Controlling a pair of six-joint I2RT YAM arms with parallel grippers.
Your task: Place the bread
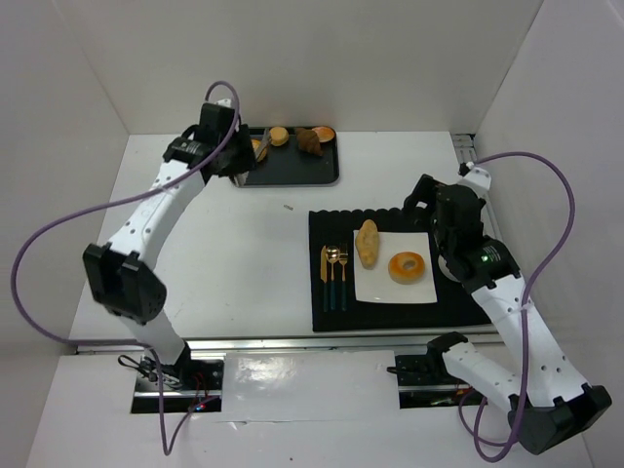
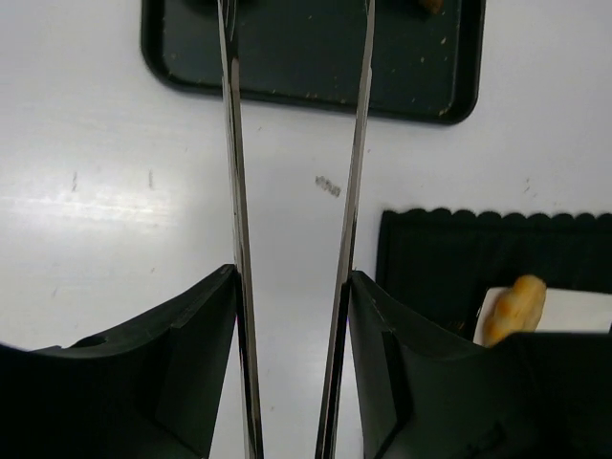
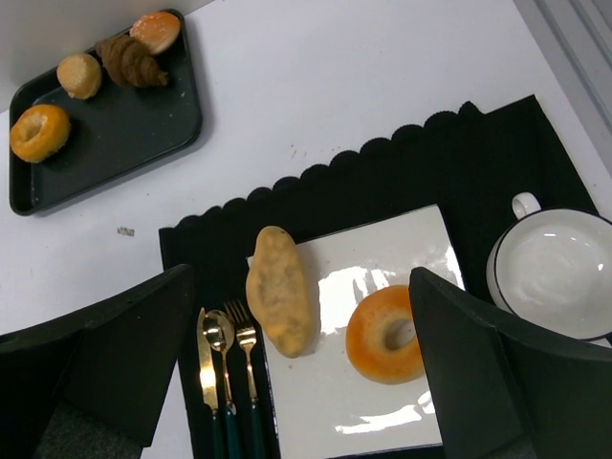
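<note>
Left gripper [image 2: 292,275]: fingers pressed on the outside of both arms of the metal tongs [image 2: 236,191]. The tong arms spread apart toward the top of the left wrist frame. Their tips are cut off by the top edge there and small beside the ring donut in the top view, so I cannot tell whether they hold anything.

Black tray [image 2: 287,57], upper part of frame, cropped at the top. A brown scrap at its top right is too cut off to identify.

Right wrist view, upper left: the tray carries a ring donut [image 3: 39,131], a round bun [image 3: 78,75], a dark croissant [image 3: 129,60] and an orange-topped bun [image 3: 156,31]. In the top view the ring donut is mostly behind the left gripper.

Centre of frame: a white square plate [image 3: 402,239] on a black scalloped placemat [image 3: 382,172]. It holds a long loaf [image 3: 279,290] at its left edge and a second ring [image 3: 386,333].

Gold cutlery [image 3: 218,344] lies just left of the plate, handles cut off at the bottom.

White cup [image 3: 555,273] at right edge, hidden under the right arm in the top view.

Right gripper [image 3: 301,275]: fingers wide apart, nothing between them.

Small grey mark on the table [image 2: 328,185], too blurred to read.
</note>
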